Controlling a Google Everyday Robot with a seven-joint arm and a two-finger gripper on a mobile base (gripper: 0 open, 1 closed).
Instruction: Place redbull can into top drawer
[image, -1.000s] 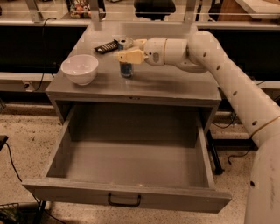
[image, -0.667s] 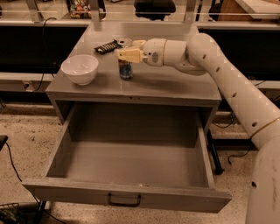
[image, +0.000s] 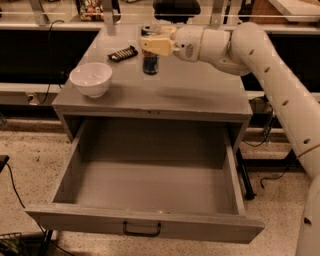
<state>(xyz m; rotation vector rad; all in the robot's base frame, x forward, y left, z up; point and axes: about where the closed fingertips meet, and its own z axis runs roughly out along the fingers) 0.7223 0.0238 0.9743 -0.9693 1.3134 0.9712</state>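
Observation:
The redbull can (image: 150, 65), dark blue with a silver top, is held upright between the yellowish fingers (image: 156, 46) of my gripper (image: 151, 46), slightly above the back middle of the grey cabinet's top (image: 200, 95). The gripper is shut on the can's upper half, and the white arm reaches in from the right. The top drawer (image: 145, 224) is pulled fully out below, towards the camera. Its inside is bare and its small dark handle (image: 142, 230) is on the front panel.
A white bowl (image: 91, 78) stands at the front left of the cabinet top. A flat black bar-shaped object (image: 123, 53) lies behind it, just left of the can. Cables and dark shelving run behind the cabinet, and the floor is speckled.
The gripper and the can have risen a little off the cabinet top and shifted slightly to the right. The bowl, black bar and drawer have not moved.

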